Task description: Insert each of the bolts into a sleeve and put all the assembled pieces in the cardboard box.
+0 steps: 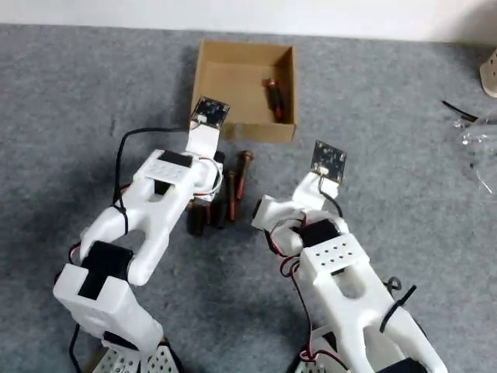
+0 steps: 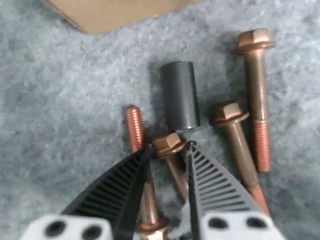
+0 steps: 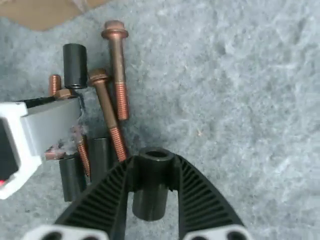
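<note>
The cardboard box [image 1: 203, 93] stands at the far middle of the grey mat, with one bolt-in-sleeve piece [image 1: 274, 98] lying inside. In front of it lies a cluster of copper bolts [image 1: 243, 172] and black sleeves [image 1: 199, 216]. My left gripper [image 2: 168, 146] is low over this cluster, part open around a bolt [image 2: 170, 143] just under its hex head. Beside that bolt lie a black sleeve [image 2: 180, 95] and three more bolts [image 2: 255, 95] [image 2: 237, 145]. To the right of the cluster, my right gripper [image 3: 152, 165] is shut on a black sleeve [image 3: 151, 186], with its bore facing the cluster.
Two further sleeves [image 3: 102, 155] [image 3: 72, 177] lie near the left gripper's white body [image 3: 35, 130]. Clear plastic with black wires [image 1: 474, 132] sits at the right edge of the mat. Open mat stretches to the right of the right arm.
</note>
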Motion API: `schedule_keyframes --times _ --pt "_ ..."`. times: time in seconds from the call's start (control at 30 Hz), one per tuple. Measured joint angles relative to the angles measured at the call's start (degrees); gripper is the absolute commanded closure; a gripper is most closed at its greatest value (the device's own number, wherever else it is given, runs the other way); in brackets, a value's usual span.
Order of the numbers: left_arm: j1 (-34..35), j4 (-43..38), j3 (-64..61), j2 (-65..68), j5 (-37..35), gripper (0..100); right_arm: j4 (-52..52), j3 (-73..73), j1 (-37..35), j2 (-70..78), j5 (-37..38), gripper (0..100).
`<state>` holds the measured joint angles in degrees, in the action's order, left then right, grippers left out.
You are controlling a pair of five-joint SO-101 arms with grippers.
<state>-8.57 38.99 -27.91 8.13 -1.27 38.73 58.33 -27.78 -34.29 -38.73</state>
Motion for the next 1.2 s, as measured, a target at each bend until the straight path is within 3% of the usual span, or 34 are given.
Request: schedule_keyframes --times 0.33,1.03,1.2 --pt "0.62 0.09 -5.27 -6.42 -1.23 88 0.00 0.00 0.00 0.00 0.00 99.5" --pt "3.25 1.14 -6.86 -6.07 -5.89 88 0.00 0.00 0.00 0.00 0.00 99.5" --pt "3.25 4.66 -3.87 -1.93 -6.15 88 0.00 0.00 0.00 0.00 0.00 99.5"
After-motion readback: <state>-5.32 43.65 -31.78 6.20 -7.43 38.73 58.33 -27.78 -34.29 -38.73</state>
